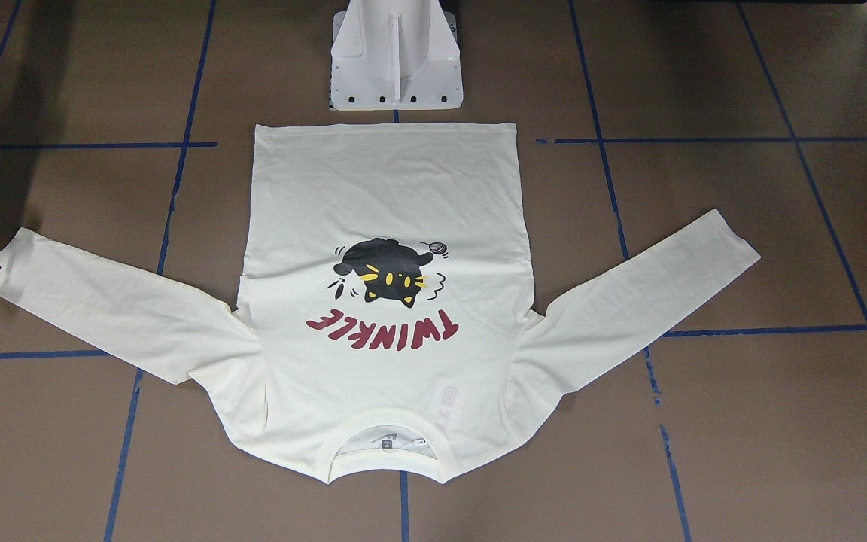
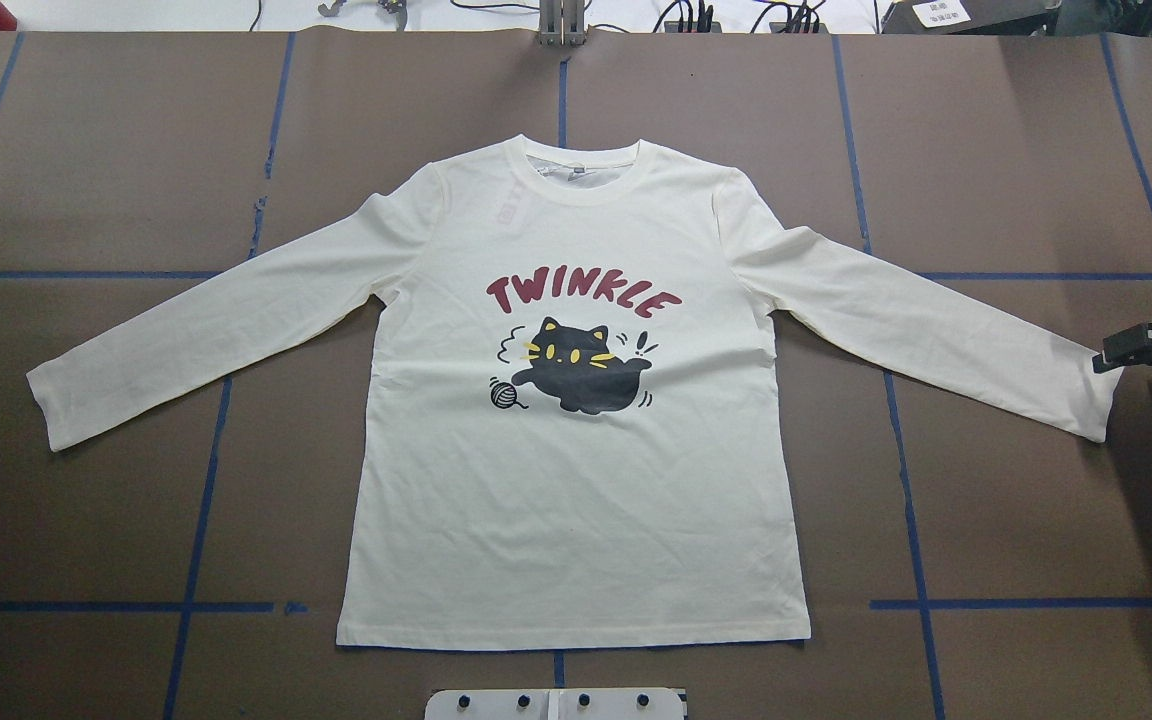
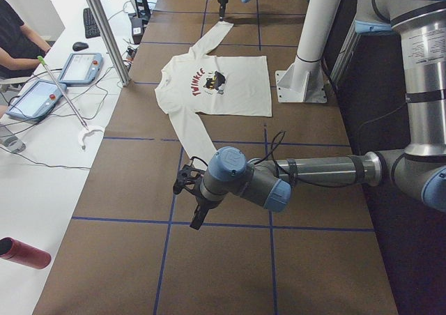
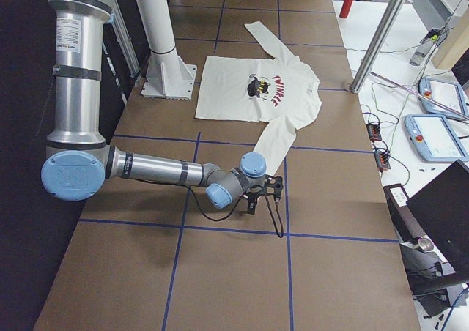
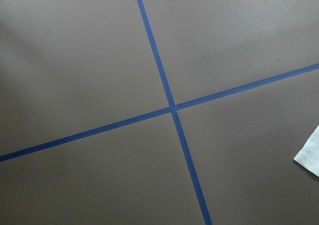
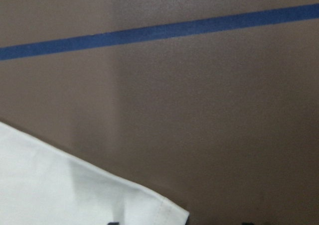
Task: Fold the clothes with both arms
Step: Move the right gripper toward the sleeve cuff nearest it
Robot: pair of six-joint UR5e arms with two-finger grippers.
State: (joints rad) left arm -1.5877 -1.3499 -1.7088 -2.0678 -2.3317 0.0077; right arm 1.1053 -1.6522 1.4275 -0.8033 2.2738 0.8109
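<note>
Cream T-shirt (image 2: 576, 520) cuff sits at parted jaws of right gripper (image 2: 1111, 355).

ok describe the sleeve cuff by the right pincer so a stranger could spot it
On the brown table gridded with blue tape lies a cream long-sleeved shirt, cat print up, sleeves spread. Follow the sleeve on the robot's right out to its cuff. Unlike the other cuff, with nothing touching it, this one has the black right pincer at its corner.
</note>
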